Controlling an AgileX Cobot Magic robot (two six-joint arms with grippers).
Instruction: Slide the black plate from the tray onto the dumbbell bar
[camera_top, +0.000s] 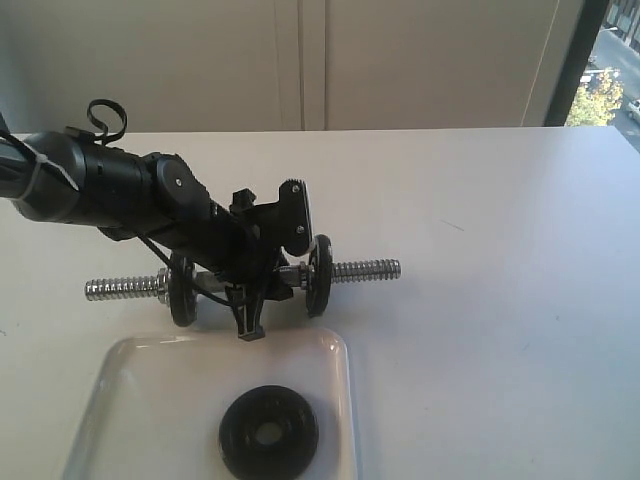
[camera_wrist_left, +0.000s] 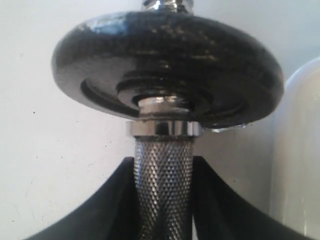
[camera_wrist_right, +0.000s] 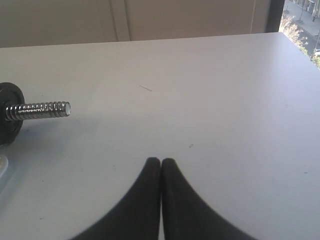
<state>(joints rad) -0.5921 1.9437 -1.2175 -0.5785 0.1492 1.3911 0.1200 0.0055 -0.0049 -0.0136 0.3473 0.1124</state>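
Observation:
The black plate (camera_top: 268, 432) lies flat in the translucent tray (camera_top: 130, 390) at the front of the table. Behind the tray rests the dumbbell bar (camera_top: 365, 269), chrome with threaded ends and a black disc on each side. My left gripper (camera_top: 250, 295) reaches down over the bar's middle and is shut on it. In the left wrist view the knurled dumbbell bar (camera_wrist_left: 164, 185) sits tight between the two black fingers, just below a mounted black disc (camera_wrist_left: 170, 60). My right gripper (camera_wrist_right: 160, 161) is shut on nothing, hovering over bare table, with the bar's threaded end (camera_wrist_right: 39, 109) off to one side.
The white table (camera_top: 500, 250) stretches to the right of the bar. A wall and a window edge (camera_top: 590, 60) stand behind it. The tray's rim (camera_wrist_left: 300, 150) shows beside the bar in the left wrist view.

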